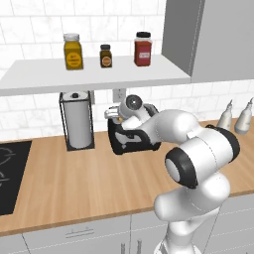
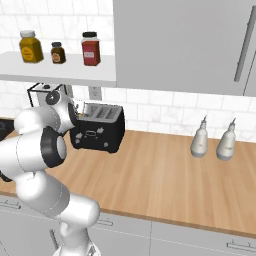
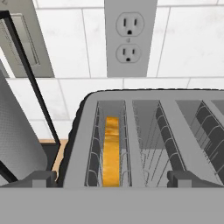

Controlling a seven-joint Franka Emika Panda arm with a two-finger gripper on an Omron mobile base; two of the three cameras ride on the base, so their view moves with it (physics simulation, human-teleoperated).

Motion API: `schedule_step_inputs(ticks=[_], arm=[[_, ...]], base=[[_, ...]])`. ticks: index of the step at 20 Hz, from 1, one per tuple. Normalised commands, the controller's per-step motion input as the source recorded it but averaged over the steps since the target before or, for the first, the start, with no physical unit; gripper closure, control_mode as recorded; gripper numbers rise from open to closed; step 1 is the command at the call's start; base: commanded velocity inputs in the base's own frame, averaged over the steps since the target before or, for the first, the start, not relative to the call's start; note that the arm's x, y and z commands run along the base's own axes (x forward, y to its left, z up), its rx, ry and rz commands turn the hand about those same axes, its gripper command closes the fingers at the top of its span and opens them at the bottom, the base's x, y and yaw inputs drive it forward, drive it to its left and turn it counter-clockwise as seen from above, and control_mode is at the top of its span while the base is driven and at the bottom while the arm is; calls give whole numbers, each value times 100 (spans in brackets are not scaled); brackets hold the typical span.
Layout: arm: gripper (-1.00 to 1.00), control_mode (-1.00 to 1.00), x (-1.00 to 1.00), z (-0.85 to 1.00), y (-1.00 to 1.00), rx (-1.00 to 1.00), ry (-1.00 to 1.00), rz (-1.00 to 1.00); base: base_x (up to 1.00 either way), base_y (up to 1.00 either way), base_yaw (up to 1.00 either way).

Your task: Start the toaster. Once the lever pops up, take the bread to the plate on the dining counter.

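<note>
Poised just above the toaster (image 3: 144, 144) on the wood counter (image 2: 165, 170) by the tiled wall, gripper (image 3: 111, 180) spread wide, fingertips (image 3: 41, 178) apart and gripping nothing, with the bread (image 3: 111, 151) upright in the leftmost slot between them.
</note>
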Motion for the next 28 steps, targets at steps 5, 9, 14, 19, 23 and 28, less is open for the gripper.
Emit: schedule_step_inputs(ticks=[5, 9, 14, 19, 23, 28], arm=[[-100, -100, 0, 0, 0, 0, 0, 0], [-100, -100, 0, 0, 0, 0, 0, 0], [-100, -100, 0, 0, 0, 0, 0, 0], [-100, -100, 0, 0, 0, 0, 0, 0], [-100, -100, 0, 0, 0, 0, 0, 0], [-100, -100, 0, 0, 0, 0, 0, 0]], base=[[0, 0, 0], [0, 0, 0], [0, 0, 0], [0, 0, 0], [0, 0, 0], [0, 0, 0]])
